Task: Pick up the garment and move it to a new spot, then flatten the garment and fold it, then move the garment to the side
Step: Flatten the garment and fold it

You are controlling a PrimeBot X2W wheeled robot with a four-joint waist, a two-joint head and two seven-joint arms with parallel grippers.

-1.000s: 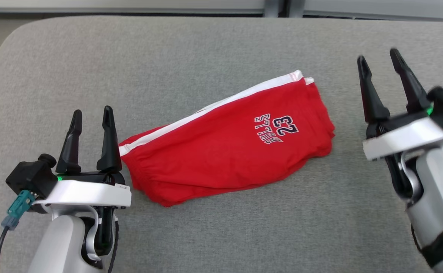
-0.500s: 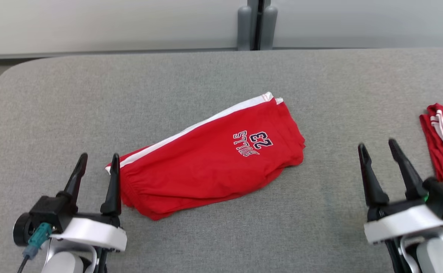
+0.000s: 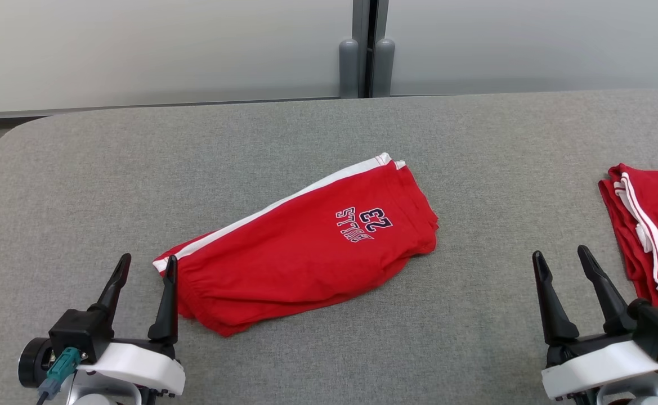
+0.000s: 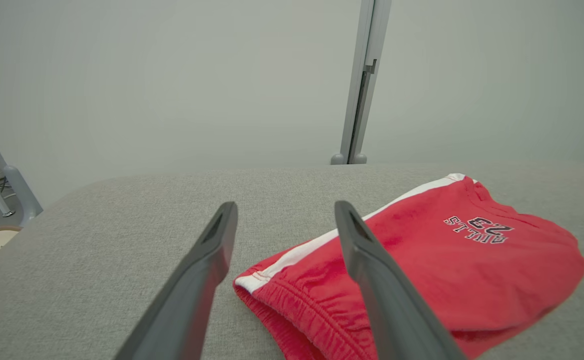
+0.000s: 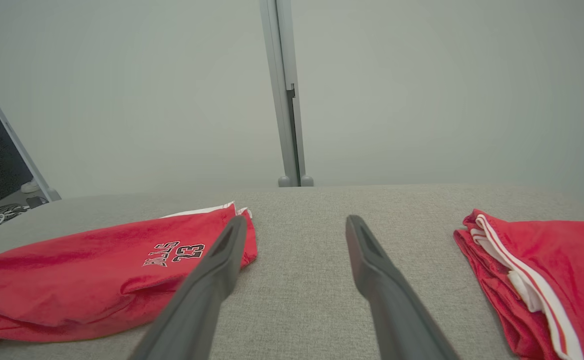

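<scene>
The garment (image 3: 300,253) is a pair of red shorts with a white side stripe and a "23" print. It lies folded and slanted in the middle of the grey padded table (image 3: 250,146). My left gripper (image 3: 147,260) stands open at the near left, its right fingertip beside the waistband corner, and it holds nothing. The left wrist view shows the open left gripper (image 4: 286,206) over the waistband end of the garment (image 4: 421,260). My right gripper (image 3: 559,253) is open and empty at the near right, apart from the garment. In the right wrist view the right gripper (image 5: 295,219) has the garment (image 5: 97,270) to its left.
A second red garment with white stripes (image 3: 652,225) lies at the table's right edge, right of my right gripper, also seen as the second red garment (image 5: 546,270). A grey wall with a vertical post (image 3: 365,50) stands behind the table. The table's left corner is rounded.
The head camera has tilted up, bringing the wall and the second red garment into view. Both grippers drew back toward the table's near edge, the right one most, and stayed open.
</scene>
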